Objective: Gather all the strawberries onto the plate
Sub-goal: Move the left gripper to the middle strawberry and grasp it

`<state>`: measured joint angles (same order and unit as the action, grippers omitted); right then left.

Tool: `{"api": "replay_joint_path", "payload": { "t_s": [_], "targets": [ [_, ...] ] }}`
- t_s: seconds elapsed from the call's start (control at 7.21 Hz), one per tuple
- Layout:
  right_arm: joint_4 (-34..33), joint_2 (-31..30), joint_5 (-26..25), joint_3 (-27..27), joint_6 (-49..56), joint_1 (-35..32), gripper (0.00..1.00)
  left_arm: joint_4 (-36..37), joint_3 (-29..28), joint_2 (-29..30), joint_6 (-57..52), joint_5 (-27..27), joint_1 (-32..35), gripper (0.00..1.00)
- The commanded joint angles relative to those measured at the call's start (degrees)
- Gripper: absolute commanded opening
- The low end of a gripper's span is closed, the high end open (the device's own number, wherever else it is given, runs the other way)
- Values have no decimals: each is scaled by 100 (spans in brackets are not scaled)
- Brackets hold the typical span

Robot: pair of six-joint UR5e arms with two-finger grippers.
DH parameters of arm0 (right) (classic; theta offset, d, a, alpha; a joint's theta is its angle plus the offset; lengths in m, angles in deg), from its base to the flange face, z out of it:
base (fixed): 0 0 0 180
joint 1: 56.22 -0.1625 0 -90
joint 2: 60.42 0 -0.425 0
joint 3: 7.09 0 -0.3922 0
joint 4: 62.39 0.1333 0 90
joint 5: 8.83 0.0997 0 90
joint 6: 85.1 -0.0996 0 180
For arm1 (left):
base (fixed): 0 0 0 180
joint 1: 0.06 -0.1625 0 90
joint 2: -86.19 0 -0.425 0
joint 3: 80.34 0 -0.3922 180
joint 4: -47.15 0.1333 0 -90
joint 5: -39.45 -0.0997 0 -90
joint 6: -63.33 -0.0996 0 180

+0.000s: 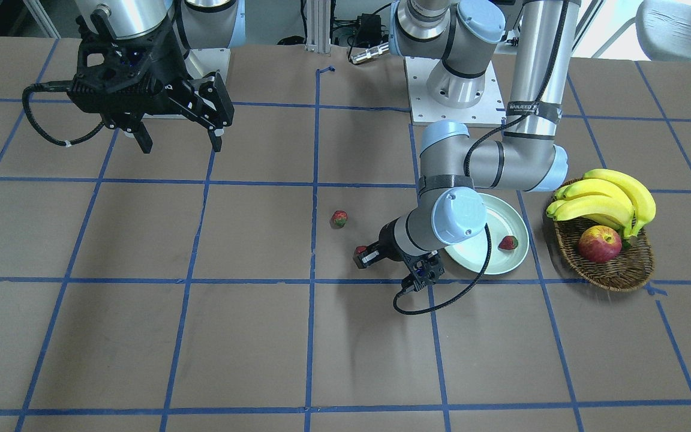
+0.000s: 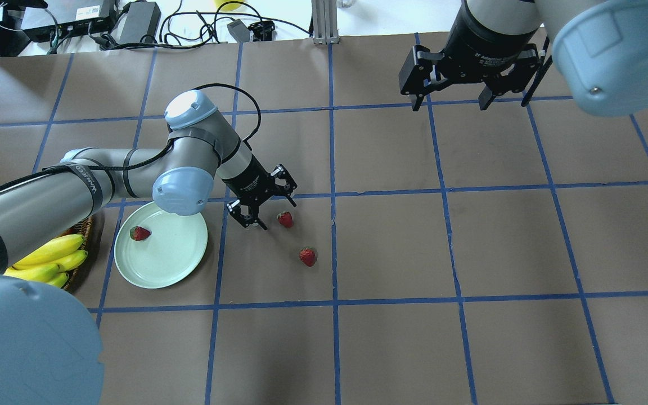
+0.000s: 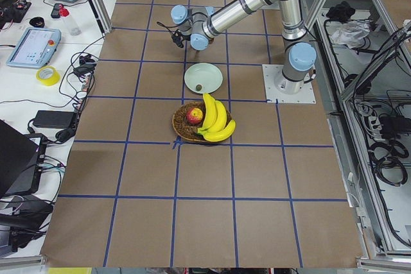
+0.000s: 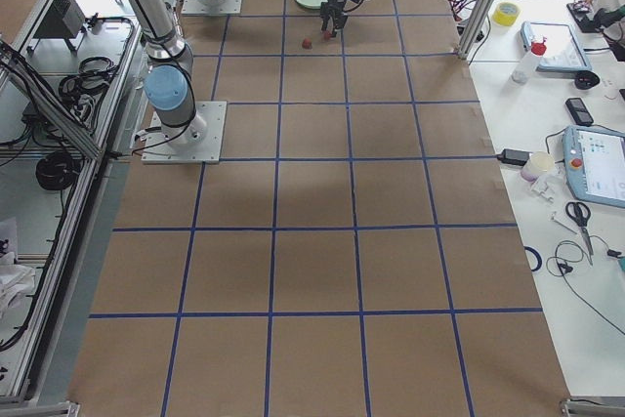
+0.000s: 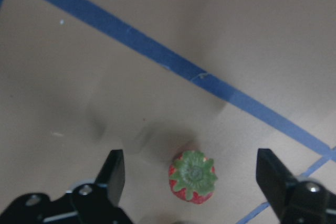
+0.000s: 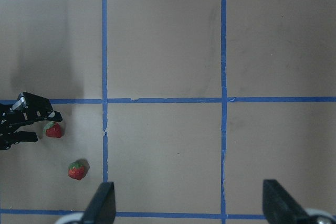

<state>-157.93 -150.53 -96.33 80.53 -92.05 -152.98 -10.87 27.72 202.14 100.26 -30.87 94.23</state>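
Observation:
One strawberry [image 2: 139,233] lies in the pale green plate [image 2: 172,256]. Two more rest on the brown table to the plate's right: a near one [image 2: 285,219] and a farther one [image 2: 308,256]. My left gripper [image 2: 272,211] is low over the near strawberry [image 5: 192,177], open, and in the left wrist view the berry sits between the two fingertips, untouched. In the front view this berry [image 1: 360,249] is half hidden by the left gripper [image 1: 364,257]. My right gripper [image 2: 450,104] hangs open and empty, high at the far right.
A wicker basket [image 1: 621,273] with bananas [image 1: 606,198] and an apple [image 1: 599,244] stands just beyond the plate [image 1: 501,219], away from the strawberries. The left arm's elbow overhangs the plate's edge. Blue tape lines grid the table.

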Motion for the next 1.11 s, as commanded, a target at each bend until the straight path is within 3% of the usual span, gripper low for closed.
{"api": "replay_joint_path", "payload": {
  "t_s": [0.0,0.42,0.69,0.97],
  "targets": [
    [9,-6,-21,0,0,8,100,-7,31,-11,-19,1,46,0],
    [0,-6,-22,-9,0,8,100,-24,-196,-229,-116,-130,11,0],
    [0,-15,-22,-9,0,8,100,-836,-871,-370,-299,-1118,-77,0],
    [9,-7,-22,-9,0,17,100,-1630,-971,-616,-1568,-2191,-610,0]
  ]
}}
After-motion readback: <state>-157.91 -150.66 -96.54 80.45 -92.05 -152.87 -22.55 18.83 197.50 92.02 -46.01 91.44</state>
